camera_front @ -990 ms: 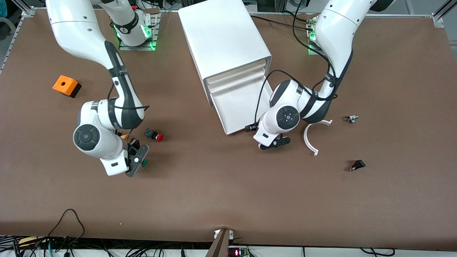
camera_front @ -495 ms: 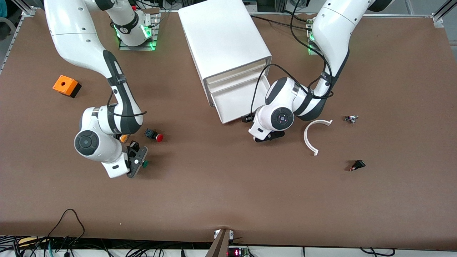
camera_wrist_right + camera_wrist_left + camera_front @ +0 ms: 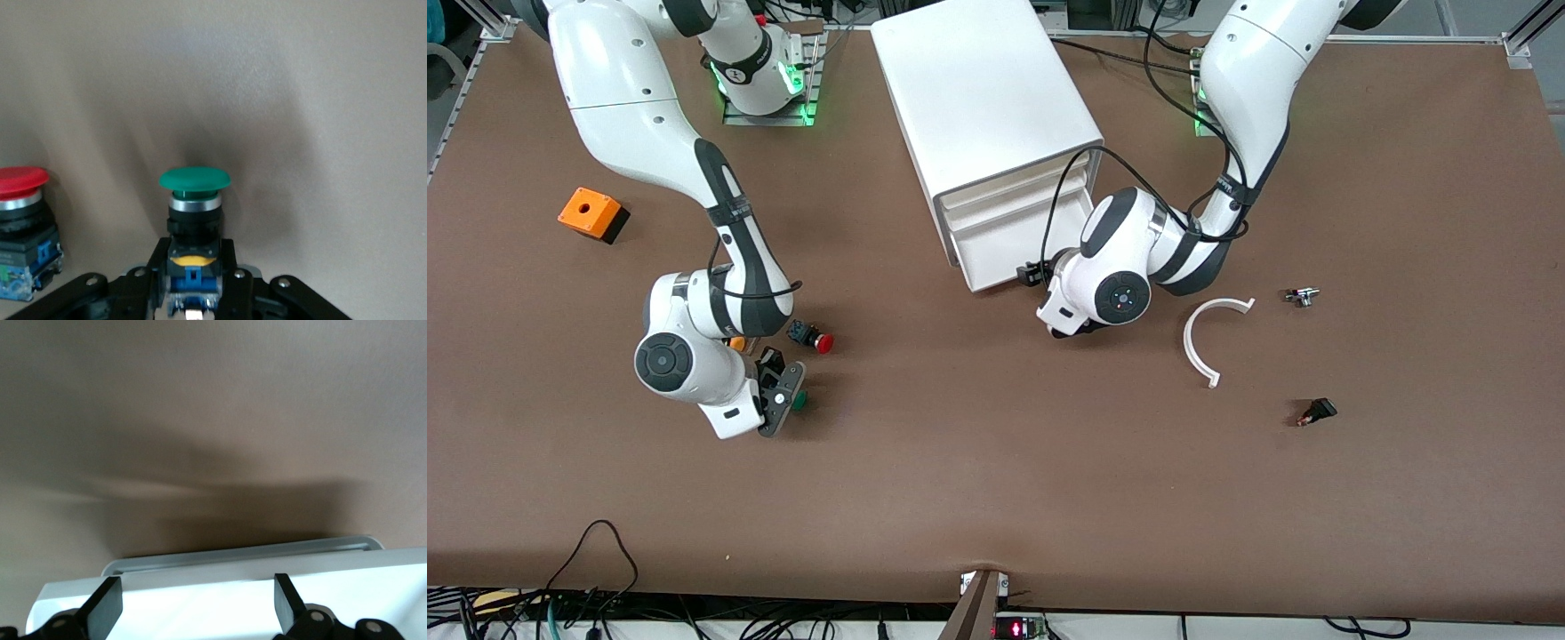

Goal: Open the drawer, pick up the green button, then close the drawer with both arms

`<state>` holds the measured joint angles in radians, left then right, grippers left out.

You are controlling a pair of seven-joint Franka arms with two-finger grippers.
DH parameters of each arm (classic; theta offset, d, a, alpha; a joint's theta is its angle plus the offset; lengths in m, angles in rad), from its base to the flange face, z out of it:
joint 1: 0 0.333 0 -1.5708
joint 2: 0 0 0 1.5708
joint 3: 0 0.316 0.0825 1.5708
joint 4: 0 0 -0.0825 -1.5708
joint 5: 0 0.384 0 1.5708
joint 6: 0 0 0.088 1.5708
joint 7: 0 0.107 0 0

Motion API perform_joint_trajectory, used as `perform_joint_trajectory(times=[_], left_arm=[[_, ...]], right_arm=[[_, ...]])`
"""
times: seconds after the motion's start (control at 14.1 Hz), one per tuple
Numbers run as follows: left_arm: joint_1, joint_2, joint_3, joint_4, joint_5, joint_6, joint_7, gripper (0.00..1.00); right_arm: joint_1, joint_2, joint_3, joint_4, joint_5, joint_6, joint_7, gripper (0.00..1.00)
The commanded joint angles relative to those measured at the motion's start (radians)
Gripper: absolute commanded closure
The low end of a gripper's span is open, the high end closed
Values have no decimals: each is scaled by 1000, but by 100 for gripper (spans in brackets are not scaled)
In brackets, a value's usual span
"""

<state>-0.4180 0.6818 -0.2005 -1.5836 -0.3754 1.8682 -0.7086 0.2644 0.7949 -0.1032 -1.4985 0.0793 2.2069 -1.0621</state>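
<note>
**Button in grip; lowest drawer nearly closed**

1. Right gripper (image 3: 783, 400): clenched on the button (image 3: 194, 220), its fingers (image 3: 155, 270) clamping the dark blue body with the green cap pointing away from the wrist. It hangs low over the table (image 3: 996, 498) toward the right arm's end. Judgement: gripping the body rather than the cap gives flat faces to clamp and keeps the cap free.

2. Left gripper (image 3: 197, 603): released, jaws standing wide apart, pressed close against the front of the drawer (image 3: 1005, 253), the lowest of 3 in the white cabinet (image 3: 987, 98). The drawer projects only slightly. Judgement: spread fingers present a broad face for pushing, and the closing step appears almost complete.

3. Surroundings: a red-capped button (image 3: 811, 337) lies on the table just beside the right gripper, and an orange-capped one (image 3: 736, 343) shows partly under that arm's wrist. An orange box (image 3: 591, 214) sits well apart, nearer that arm's base. Toward the left arm's end lie a white curved piece (image 3: 1240, 306), a small metal part (image 3: 1303, 296) and a small black part (image 3: 1318, 411).

4. Obstructions: nothing lies between the left gripper and the drawer front. The red-capped button is the nearest thing the right gripper could knock.
</note>
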Motion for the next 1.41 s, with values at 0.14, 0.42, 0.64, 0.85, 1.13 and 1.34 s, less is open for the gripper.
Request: perform_joint_trajectory(times=[0.14,0.42,0.64,0.85,1.13,1.34], left_arm=[[-4,1,-7,-12,-28,-35,11,0],[2,15,-36,-27,-48,-38,11,0],[-4,21,-36,-27,-89,-38,12,0],[2,25,-59,-41,-89,-40,12,0],[-4,25,-60,-50,-91,-46,12,0],[2,24,-65,-61,-91,-75,46,0]], right_arm=[[-34,-14,25,-12,72,-2,-24,0],[-34,-77,26,-5,76,-18,-22,0],[-28,-140,26,-3,79,-56,-13,0],[-28,-199,20,6,154,-165,-13,0],[-22,-328,20,4,154,-277,63,0],[-21,-390,20,-2,148,-338,232,0]])
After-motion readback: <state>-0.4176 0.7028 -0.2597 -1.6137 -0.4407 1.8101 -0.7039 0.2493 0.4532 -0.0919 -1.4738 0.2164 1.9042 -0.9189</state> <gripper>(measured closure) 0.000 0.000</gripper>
